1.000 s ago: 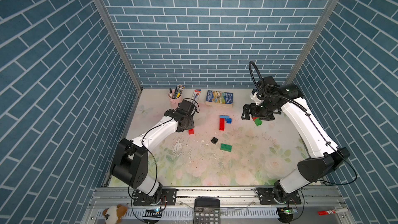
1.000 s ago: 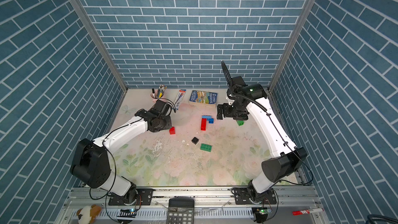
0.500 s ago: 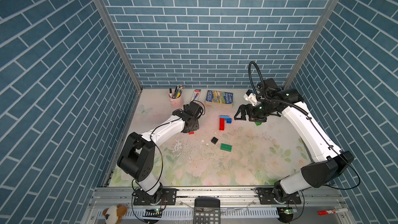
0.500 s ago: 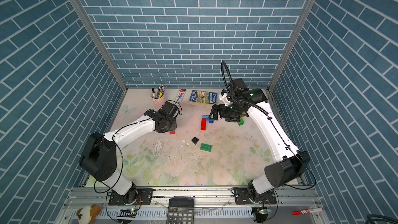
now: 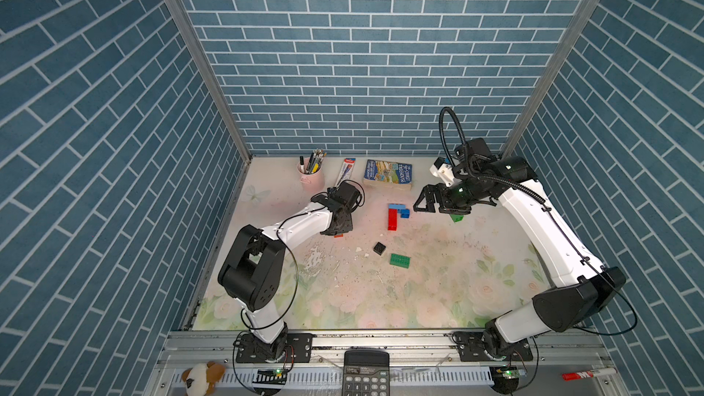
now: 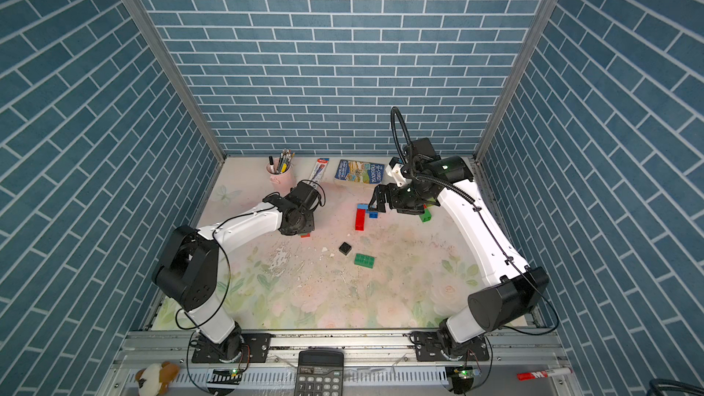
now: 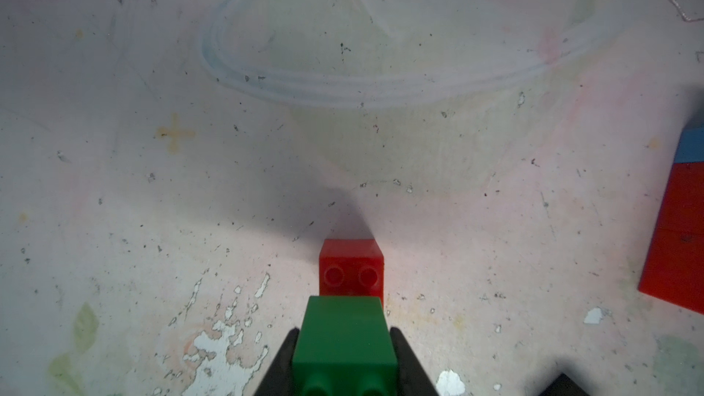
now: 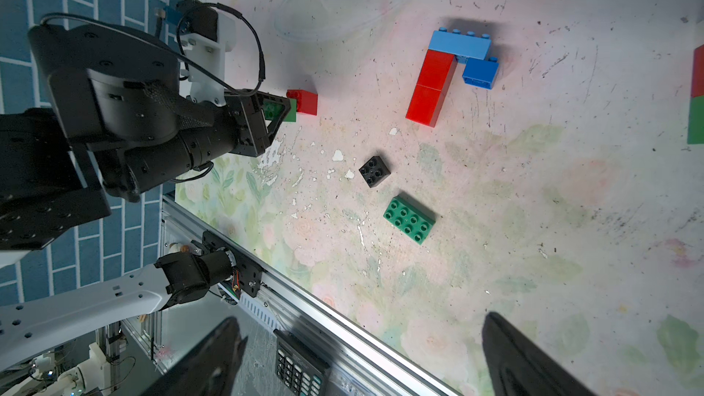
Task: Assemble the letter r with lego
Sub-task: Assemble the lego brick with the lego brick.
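Clenched on a green brick (image 7: pixel 344 333), the left gripper (image 7: pixel 344 356) pinches it by its sides; a small red brick (image 7: pixel 351 268) stands loose on the mat below the green one. Both are well apart from the half-made letter. The right gripper (image 5: pixel 426 201) hangs released, jaws wide, just beside the letter, which lies on the mat: a long red stem (image 8: pixel 430 87), a light-blue bar (image 8: pixel 459 45) across its top, and a blue square brick (image 8: pixel 480 73) under the bar's free end. A black brick (image 8: pixel 374 171) and a wide green brick (image 8: pixel 409 219) lie loose nearby.

Likely troubles: the red brick is unheld, so a push from the green one may tip or shift it; the letter may not be firmly joined, so a nudge from either claw could scatter it; both arms closing on one spot may collide.
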Available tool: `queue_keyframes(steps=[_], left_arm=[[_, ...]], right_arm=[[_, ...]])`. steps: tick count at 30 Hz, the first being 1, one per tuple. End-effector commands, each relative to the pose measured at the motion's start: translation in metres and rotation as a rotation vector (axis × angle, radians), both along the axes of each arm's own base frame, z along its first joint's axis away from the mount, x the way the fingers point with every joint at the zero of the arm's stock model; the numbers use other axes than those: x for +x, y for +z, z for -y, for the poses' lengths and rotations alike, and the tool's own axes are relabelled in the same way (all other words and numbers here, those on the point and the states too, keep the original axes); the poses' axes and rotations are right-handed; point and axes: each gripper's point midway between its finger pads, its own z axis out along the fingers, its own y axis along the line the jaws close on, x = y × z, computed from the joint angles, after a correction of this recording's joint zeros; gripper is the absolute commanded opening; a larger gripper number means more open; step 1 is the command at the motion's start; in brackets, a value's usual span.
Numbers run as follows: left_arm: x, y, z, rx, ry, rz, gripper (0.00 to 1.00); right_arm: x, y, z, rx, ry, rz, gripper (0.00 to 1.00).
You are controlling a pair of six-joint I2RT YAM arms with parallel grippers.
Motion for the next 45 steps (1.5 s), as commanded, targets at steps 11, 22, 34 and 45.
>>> queue_keyframes(steps=[11, 22, 34, 45], left_arm=[[0.011, -0.004, 0.001, 0.019, -0.03, -0.015, 0.14], [0.012, -0.008, -0.009, 0.005, -0.013, -0.03, 0.14], [0.004, -0.028, -0.005, 0.004, -0.084, -0.126, 0.13], [-0.019, -0.057, -0.02, 0.032, -0.081, -0.248, 0.07]], right_arm=[[0.008, 0.003, 0.002, -0.036, 0.029, 0.005, 0.98], [0.016, 0.003, 0.0, -0.042, 0.021, 0.0, 0.99], [0.015, 0.0, 0.001, -0.051, 0.022, -0.026, 0.99], [0.015, 0.0, 0.007, -0.075, -0.011, -0.029, 0.99]])
